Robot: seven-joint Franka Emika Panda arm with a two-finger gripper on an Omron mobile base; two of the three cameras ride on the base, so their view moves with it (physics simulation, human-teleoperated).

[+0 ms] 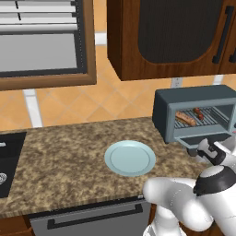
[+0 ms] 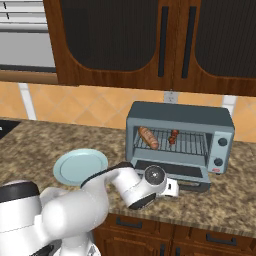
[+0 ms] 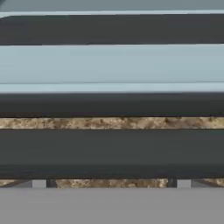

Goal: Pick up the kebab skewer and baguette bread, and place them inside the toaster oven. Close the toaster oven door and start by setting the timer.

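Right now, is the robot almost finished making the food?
Partly. Done: the baguette bread and the kebab skewer already lie on the rack inside the toaster oven, and the plate is bare. In hand: the open gripper is down by the toaster oven door, which hangs open. Left: shutting the door and turning the timer knob.

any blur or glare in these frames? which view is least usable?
Left base view: even flat lighting, no glare; baguette bread and kebab skewer legible inside the toaster oven. Right base view: equally sharp, with faint shading beside the plate. Hand view: least usable, so close to the toaster oven door that it reads as soft, blurred horizontal bands.
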